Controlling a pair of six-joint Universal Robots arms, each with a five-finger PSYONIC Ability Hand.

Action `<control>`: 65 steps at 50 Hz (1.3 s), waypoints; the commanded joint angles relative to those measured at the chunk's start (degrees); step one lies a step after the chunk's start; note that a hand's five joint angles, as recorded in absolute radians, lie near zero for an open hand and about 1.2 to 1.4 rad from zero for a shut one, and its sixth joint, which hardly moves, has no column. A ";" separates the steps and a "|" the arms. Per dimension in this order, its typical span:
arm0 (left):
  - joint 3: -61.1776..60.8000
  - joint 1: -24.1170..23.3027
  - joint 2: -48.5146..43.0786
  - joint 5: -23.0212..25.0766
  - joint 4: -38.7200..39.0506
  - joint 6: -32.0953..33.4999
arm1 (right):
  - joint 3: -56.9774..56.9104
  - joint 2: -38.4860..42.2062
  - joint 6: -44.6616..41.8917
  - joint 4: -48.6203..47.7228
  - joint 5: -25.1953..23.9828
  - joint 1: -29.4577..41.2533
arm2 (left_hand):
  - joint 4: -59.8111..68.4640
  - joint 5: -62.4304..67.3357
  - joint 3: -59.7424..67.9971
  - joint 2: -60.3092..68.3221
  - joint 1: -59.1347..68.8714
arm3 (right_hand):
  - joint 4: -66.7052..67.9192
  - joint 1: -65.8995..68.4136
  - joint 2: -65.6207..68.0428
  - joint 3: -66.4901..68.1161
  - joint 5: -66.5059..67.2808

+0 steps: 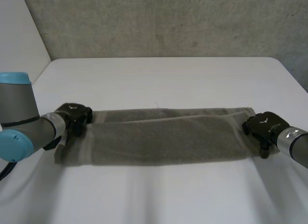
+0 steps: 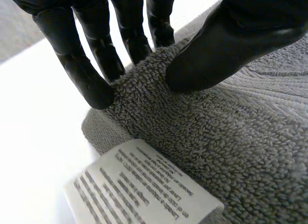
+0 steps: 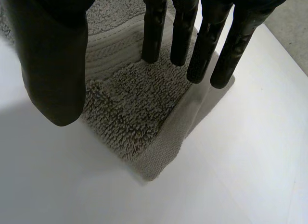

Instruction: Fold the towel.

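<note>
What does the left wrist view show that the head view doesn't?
Left wrist adds: a white printed label at the towel edge, and the left hand pinching a raised ridge of cloth between fingers and thumb. Head adds: the whole towel as a long folded strip across the table, with the right hand at its opposite end. Shared: left hand on the towel's end, white table.

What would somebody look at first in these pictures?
A long grey towel lies folded lengthwise across the white table, with a black hand at each end. The left hand pinches a ridge of cloth beside a white printed label; the right hand is open over the other end's corner.
</note>
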 commanded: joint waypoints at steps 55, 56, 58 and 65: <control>-7.90 -5.54 8.72 -7.62 11.10 3.00 | -25.91 10.36 13.89 2.55 0.70 2.93 | -75.02 -84.78 -75.94 -71.96 -55.48 | -5.85 -5.79 -6.41 -6.27 -4.42; -9.90 -5.80 9.76 -7.53 12.84 2.74 | -29.57 12.27 13.98 5.33 0.70 3.28 | -75.02 -84.78 -75.94 -71.96 -55.48 | -5.85 -5.79 -6.41 -6.27 -4.42; -11.86 -5.80 10.47 -7.53 14.62 2.48 | -32.86 14.49 13.98 8.26 0.70 3.55 | -75.02 -84.78 -75.94 -71.96 -55.48 | -5.85 -5.79 -6.41 -6.27 -4.42; -15.81 -6.85 10.48 -7.53 18.92 2.48 | -45.06 20.11 15.47 19.06 0.70 3.55 | -75.02 -84.78 -75.94 -71.96 -55.48 | -5.51 -5.46 -6.08 -5.93 -4.09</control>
